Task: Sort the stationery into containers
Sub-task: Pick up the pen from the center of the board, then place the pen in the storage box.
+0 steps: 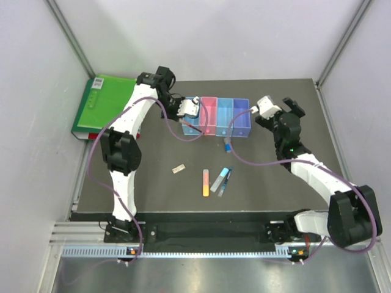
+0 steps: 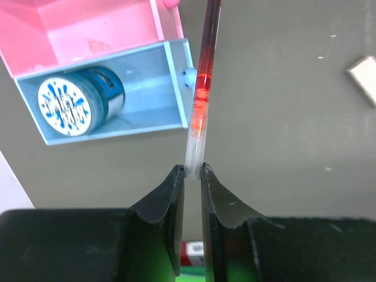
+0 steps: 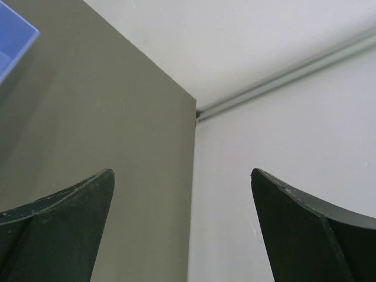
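The red pen (image 2: pixel 202 76) is thin with a see-through barrel. It is clear at the end nearest the hand, bright red in the middle and darker red toward the far end. The left hand (image 2: pixel 192 170) is clenched on the clear end, its two black fingers pressed in from either side. The pen runs straight out ahead of the hand, above the dark surface (image 2: pixel 282 147).

Ahead of the hand and just beside the pen is a light blue bin (image 2: pixel 176 76), the end one in a row of four joined bins. The pen passes its corner, and I cannot tell whether the two touch. A round blue tub stands upright in that bin, its white-and-blue patterned face turned up. Next along the row is a pink bin (image 2: pixel 88 35), then a second light blue bin (image 1: pixel 225 113) and a purple bin (image 1: pixel 242 115).

A small pale flat piece (image 2: pixel 363 71) lies on the surface off to the other side of the hand. It is cut by the frame edge, and I can't make out what kind of thing it is.

The right hand (image 3: pixel 182 171) is released, its fingers wide apart with nothing between them, just past the purple end of the row.

On the surface nearer the arm bases lie a tiny blue-capped piece (image 1: pixel 228 146), an orange-pink flat stick (image 1: pixel 206 182), a grey flat stick (image 1: pixel 217 181) and a blue pen (image 1: pixel 225 180). A green folder (image 1: pixel 101 104) lies at the far left corner.
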Robot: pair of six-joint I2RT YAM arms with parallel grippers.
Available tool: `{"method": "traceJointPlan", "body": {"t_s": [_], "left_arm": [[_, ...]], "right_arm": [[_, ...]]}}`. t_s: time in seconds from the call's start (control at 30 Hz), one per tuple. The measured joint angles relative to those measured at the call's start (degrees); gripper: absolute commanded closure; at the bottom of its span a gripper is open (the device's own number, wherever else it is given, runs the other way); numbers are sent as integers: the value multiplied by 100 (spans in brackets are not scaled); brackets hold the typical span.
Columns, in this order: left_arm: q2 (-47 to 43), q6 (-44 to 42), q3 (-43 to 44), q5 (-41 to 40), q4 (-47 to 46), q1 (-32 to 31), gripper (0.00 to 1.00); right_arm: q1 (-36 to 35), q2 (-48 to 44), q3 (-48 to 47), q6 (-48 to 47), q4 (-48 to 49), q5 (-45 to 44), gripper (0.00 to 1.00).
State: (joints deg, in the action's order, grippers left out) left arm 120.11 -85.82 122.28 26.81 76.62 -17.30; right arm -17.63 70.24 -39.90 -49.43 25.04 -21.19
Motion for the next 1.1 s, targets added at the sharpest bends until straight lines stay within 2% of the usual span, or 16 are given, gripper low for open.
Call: {"method": "traceJointPlan", "body": {"t_s": [0.2, 0.67, 1.1], "left_arm": [[404, -293, 155, 26, -520, -146, 100], [404, -452, 166, 640, -2203, -402, 100], [291, -490, -361, 979, -3762, -461, 100]], "right_arm": [[522, 404, -605, 625, -1060, 249, 0], [555, 975, -708, 612, -2833, 1502, 0], [577, 1379, -702, 420, -3375, 1939, 0]]}}
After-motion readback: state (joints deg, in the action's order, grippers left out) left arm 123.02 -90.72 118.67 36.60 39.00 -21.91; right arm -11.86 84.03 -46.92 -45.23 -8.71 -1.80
